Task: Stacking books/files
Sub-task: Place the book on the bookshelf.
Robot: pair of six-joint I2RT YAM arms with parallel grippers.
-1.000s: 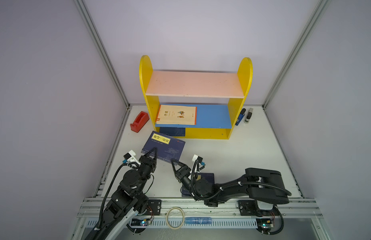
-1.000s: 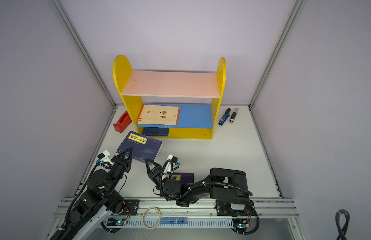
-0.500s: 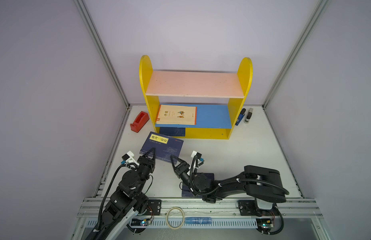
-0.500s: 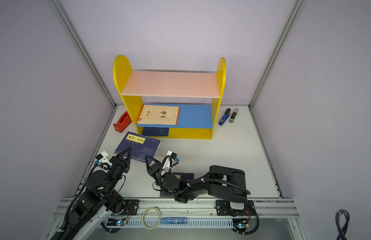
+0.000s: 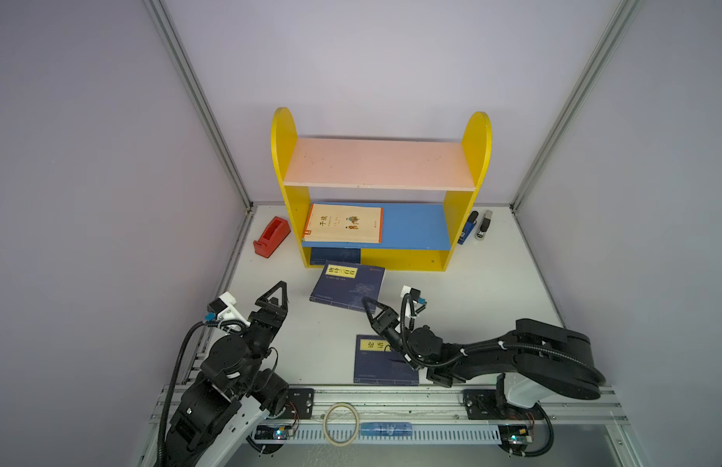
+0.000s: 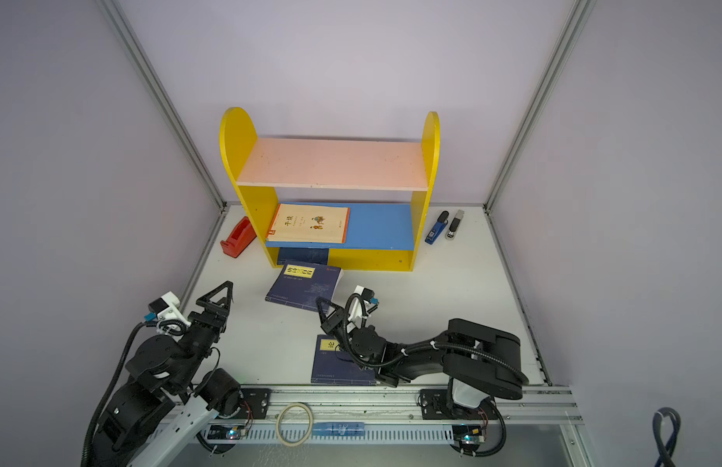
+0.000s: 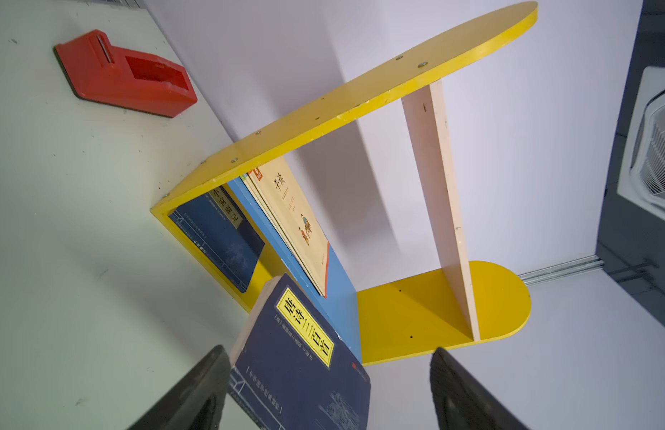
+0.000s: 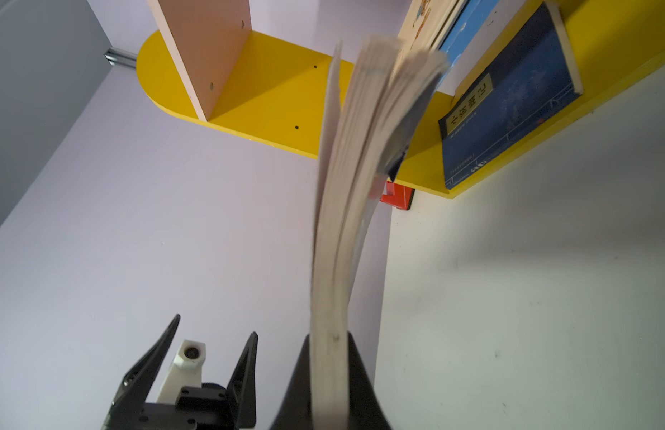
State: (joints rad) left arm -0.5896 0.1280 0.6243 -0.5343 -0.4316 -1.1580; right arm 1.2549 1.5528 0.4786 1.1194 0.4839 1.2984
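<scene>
唐诗三百首 — navy book (image 5: 347,289) (yellow), 论语 — nearer book (image 5: 371,368)

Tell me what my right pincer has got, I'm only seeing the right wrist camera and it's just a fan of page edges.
Observer: In a top view the right pincer is shut on the near corner of a navy book with a yellow title label.
Operator: Is any other book lying loose?
Observer: Yes, a second navy book lies flat under the right arm, by the front rail.
Operator: Anything off to the right?
Observer: A blue stapler lies just outside the right panel of the yellow shelf unit.
</scene>
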